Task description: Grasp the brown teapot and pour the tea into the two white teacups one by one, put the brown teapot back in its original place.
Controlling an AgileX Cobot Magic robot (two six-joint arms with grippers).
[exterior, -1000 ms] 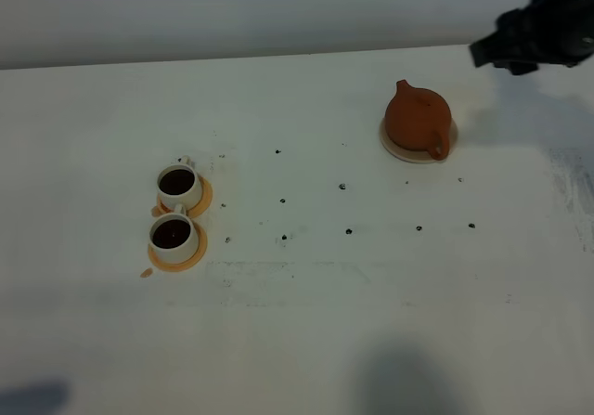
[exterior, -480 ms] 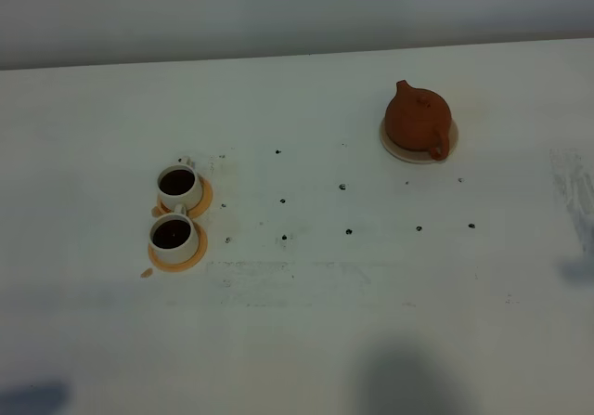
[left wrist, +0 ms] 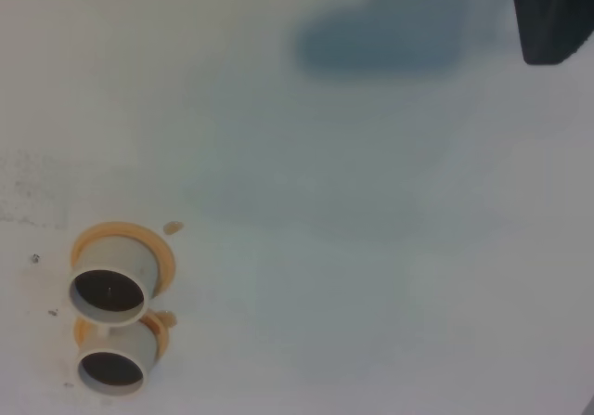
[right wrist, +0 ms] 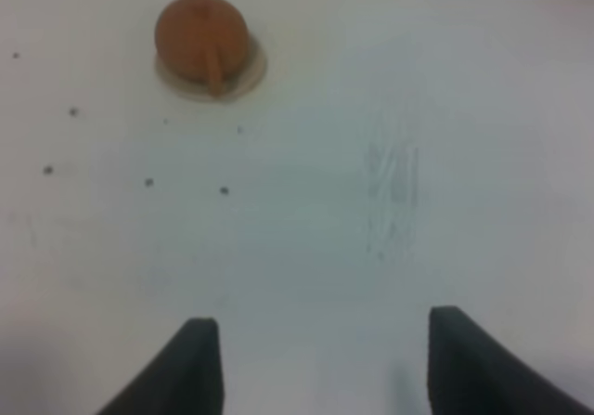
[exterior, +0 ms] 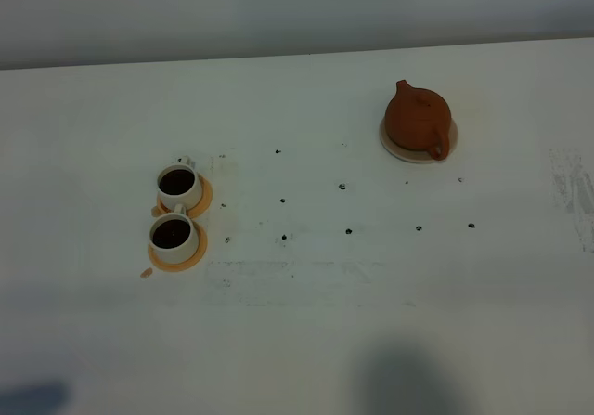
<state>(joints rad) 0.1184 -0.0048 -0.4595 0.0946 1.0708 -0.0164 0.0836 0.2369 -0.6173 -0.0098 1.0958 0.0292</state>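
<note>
The brown teapot [exterior: 419,118] stands upright on the pale beige coaster [exterior: 390,146] at the back right of the white table, nothing touching it. It also shows in the right wrist view [right wrist: 200,34], far beyond my right gripper [right wrist: 323,341], which is open and empty over bare table. The two white teacups [exterior: 178,183] [exterior: 174,235] sit one behind the other at the left on orange saucers, each holding dark tea; the left wrist view shows them too [left wrist: 116,262] [left wrist: 121,341]. Of my left gripper only a dark corner [left wrist: 555,16] shows. No arm appears in the exterior view.
Small dark specks [exterior: 342,187] dot the table between cups and teapot. An orange drop [exterior: 146,272] lies by the nearer saucer [exterior: 190,259]. Grey scuff marks [exterior: 568,188] run along the table's right side. The table's back edge [exterior: 278,58] meets a grey wall.
The right arm, at the top right of the exterior view one second ago, has drawn out of that view. Teapot and cups have not moved.
</note>
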